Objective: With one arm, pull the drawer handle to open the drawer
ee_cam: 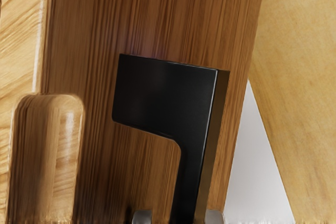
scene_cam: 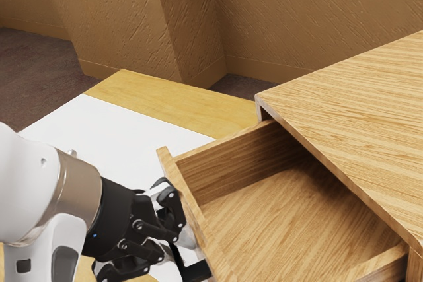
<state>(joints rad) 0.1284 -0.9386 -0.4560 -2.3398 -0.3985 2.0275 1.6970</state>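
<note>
Most of the pull seems done: the drawer (scene_cam: 297,222) is seen drawn well out from under the wooden desk top (scene_cam: 357,110). The gripper (scene_cam: 177,239) is held at the drawer front, by the black handle (ee_cam: 168,103) — whether it is clamped cannot be told. Only a short further pull, or a release, is judged needed. A white mat (scene_cam: 106,137) is laid on the table — tan textured walls (scene_cam: 132,11) behind.

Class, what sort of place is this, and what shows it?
Likely a furnished indoor room, rendered in simulation: textured tan walls, a dark carpet-like floor, and a wooden cabinet with its drawer pulled open.
</note>
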